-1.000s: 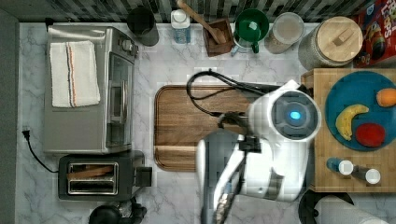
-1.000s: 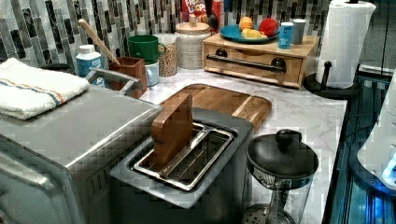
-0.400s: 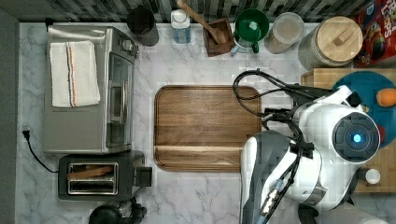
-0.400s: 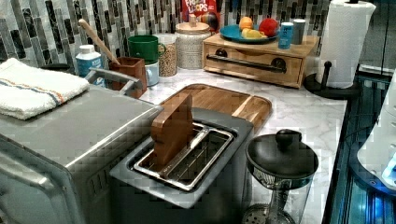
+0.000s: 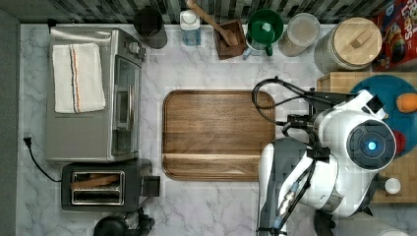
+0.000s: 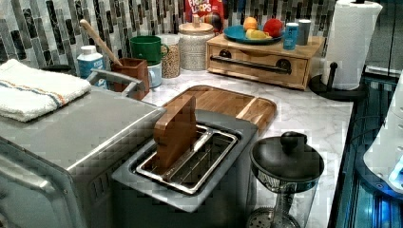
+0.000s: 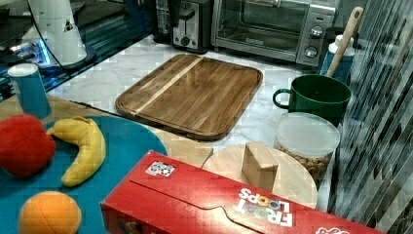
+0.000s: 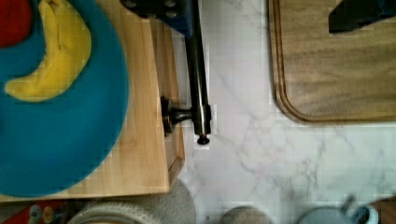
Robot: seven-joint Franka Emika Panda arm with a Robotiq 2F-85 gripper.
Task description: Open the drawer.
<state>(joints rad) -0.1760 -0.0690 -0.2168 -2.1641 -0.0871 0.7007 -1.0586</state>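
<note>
My gripper (image 8: 261, 11) hovers open high above the drawer (image 6: 259, 64) handle (image 8: 198, 79).

Drawer (image 6: 259, 61): light matt wood, glossy black metal bar handle (image 8: 198, 70). Tray (image 5: 219, 133): darker smooth wood. Countertop (image 8: 243, 163): glossy marble.
</note>
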